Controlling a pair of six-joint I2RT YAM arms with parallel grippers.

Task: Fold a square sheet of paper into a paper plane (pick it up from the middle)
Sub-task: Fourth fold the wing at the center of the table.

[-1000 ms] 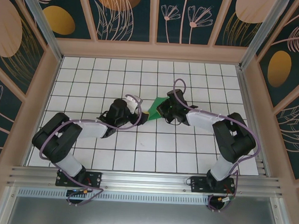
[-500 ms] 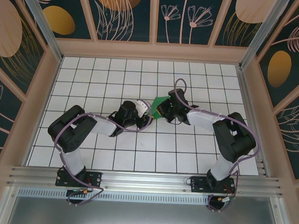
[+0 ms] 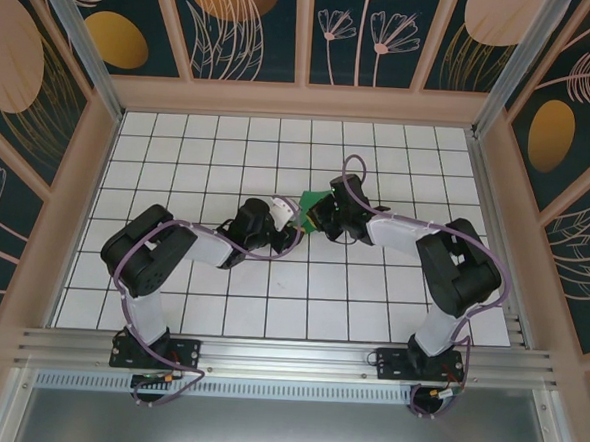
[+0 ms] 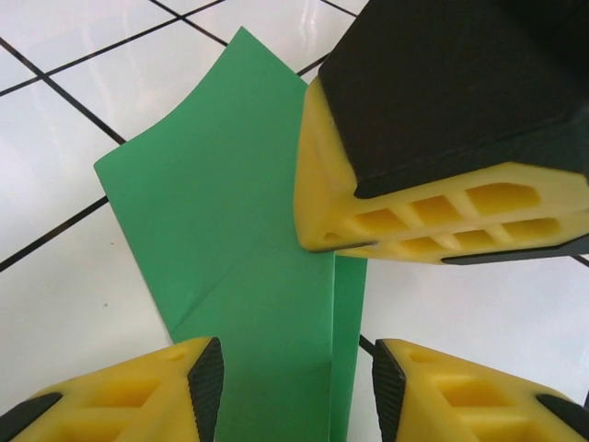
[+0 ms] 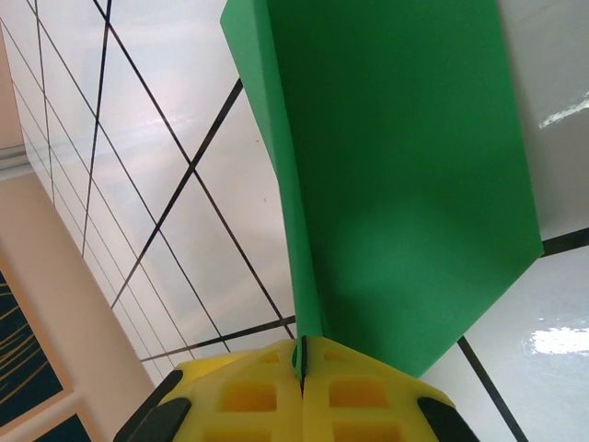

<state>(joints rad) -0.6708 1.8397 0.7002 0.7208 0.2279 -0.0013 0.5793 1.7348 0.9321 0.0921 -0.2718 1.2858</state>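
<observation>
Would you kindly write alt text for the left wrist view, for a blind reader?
Partly folded green paper is held above white grid tiles, pinched by the shut right gripper at upper right. The open left gripper straddles the paper's lower end.

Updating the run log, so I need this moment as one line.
green paper: creased | right gripper: jaws shut on it | left gripper: jaws open astride it
</observation>
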